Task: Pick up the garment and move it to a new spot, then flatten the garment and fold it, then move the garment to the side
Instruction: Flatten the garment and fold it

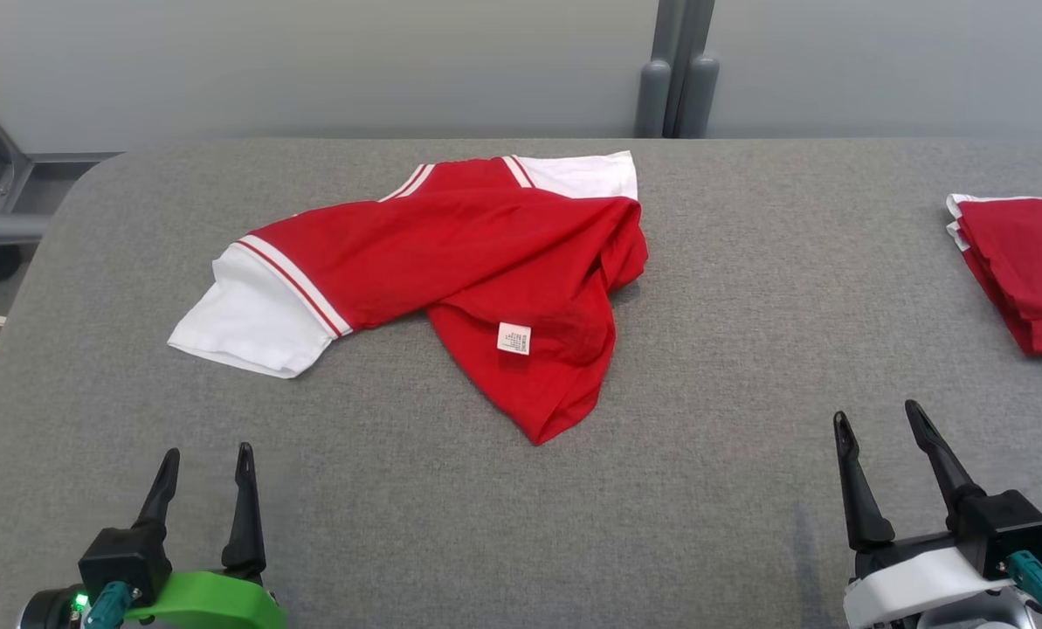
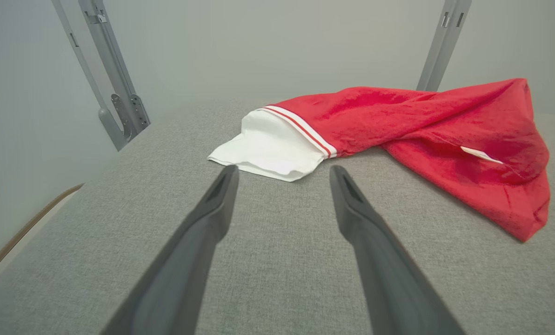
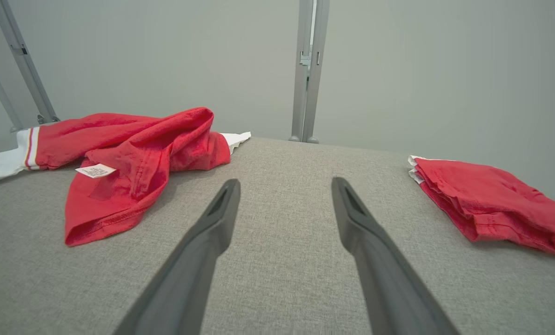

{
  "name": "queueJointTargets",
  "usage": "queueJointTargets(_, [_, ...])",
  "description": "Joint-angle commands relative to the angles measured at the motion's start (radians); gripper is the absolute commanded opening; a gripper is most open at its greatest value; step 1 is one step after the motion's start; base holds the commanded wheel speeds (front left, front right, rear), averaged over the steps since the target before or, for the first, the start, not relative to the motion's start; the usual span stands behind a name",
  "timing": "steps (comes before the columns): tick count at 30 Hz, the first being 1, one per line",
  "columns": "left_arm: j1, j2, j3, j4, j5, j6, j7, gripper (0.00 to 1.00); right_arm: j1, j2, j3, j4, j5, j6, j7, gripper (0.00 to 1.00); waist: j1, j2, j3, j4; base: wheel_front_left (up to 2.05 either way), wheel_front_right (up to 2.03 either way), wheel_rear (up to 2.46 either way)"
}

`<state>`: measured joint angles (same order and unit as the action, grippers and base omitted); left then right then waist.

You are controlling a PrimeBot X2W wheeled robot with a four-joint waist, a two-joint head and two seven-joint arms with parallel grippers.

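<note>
Your grey cloth-covered tabletop runs the full width of the head view, with its far-left corner rounded. The garment, a red shirt with white sleeves, lies crumpled on it, left of the middle and nearer the far edge than the near one. Its body is folded over on itself, and a red point of cloth reaches toward the near edge. A second red shirt, folded into a neat stack, sits at the right edge, well apart from the garment. Your left fingers hover at the near-left corner, spread wide with nothing between them. They point toward the far edge and are well short of the garment. In the left wrist view the tips frame the white sleeve but do not touch it. Your right fingers hover at the near-right corner, also spread wide and empty, nearer the folded shirt than the garment. One white sleeve, edged with red and white stripes, fans out toward the left edge. The other sleeve shows at the garment's far side. A small white label sits on the red cloth near the garment's near point.
</note>
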<state>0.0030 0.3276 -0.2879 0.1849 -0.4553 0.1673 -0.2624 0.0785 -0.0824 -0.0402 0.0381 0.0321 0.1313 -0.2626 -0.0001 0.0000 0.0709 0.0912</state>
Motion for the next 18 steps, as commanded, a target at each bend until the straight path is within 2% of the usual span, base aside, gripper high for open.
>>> queueJointTargets(1, [0.007, -0.009, 0.020, 0.002, 0.016, -0.011, -0.003, 1.00, 0.019, 0.001, -0.002, -0.001, -0.005, -0.001, -0.003, 1.00, 0.0001, 0.0000, -0.005, 0.013, 0.00, 0.00, 0.00])
queueJointTargets(10, [0.015, -0.057, 0.084, 0.015, 0.072, -0.066, -0.003, 1.00, 0.025, -0.010, -0.007, 0.001, -0.013, -0.001, -0.003, 1.00, 0.0001, 0.0000, -0.013, 0.020, 0.00, 0.00, 0.00])
queueJointTargets(18, [-0.021, -0.080, 0.094, 0.039, 0.095, -0.143, -0.003, 1.00, 0.025, 0.004, -0.032, 0.019, -0.019, -0.001, -0.003, 1.00, 0.0001, 0.0000, 0.000, 0.004, 0.00, 0.00, 0.00])
